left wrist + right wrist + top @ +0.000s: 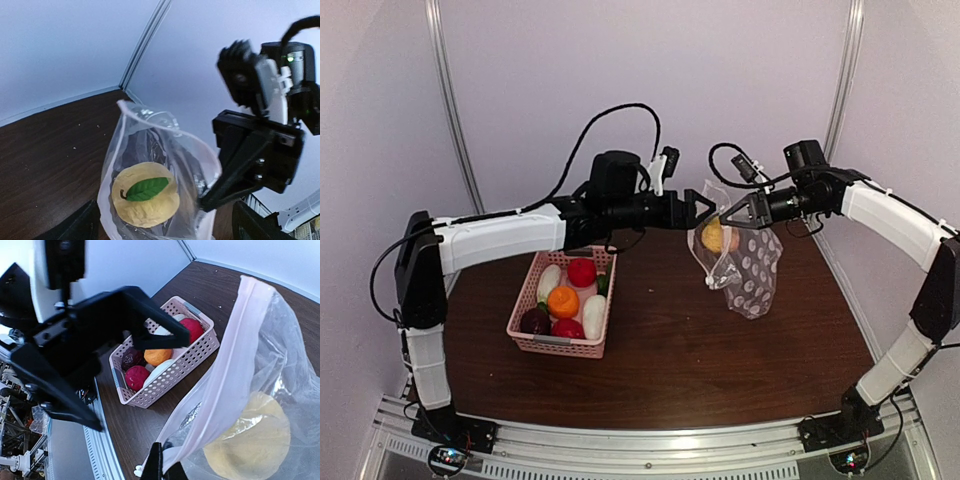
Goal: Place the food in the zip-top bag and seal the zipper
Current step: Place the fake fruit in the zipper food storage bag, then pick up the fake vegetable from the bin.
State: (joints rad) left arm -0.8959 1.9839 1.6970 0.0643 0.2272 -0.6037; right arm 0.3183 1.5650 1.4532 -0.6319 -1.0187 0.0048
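Clearly the loading step is in hand. The right tool [728,217] is pressed together on the rim of the zip-top bag [752,270], which hangs below it, its lower end seemingly reaching the counter [720,360]. The bag's mouth gapes toward the left tool [705,208], whose jaws stand spread with nothing between them, just in front of that mouth. A yellow piece [713,237] lies inside the bag, below the right tool's pinch. The other food, among it a red piece [582,272] and an orange piece [563,301], sits in the pink basket [525,300], to the left of and well below the left tool. The zipper [235,360] is unsealed. As I judge it, the next move calls for the left tool to close on the free side of the bag's rim.
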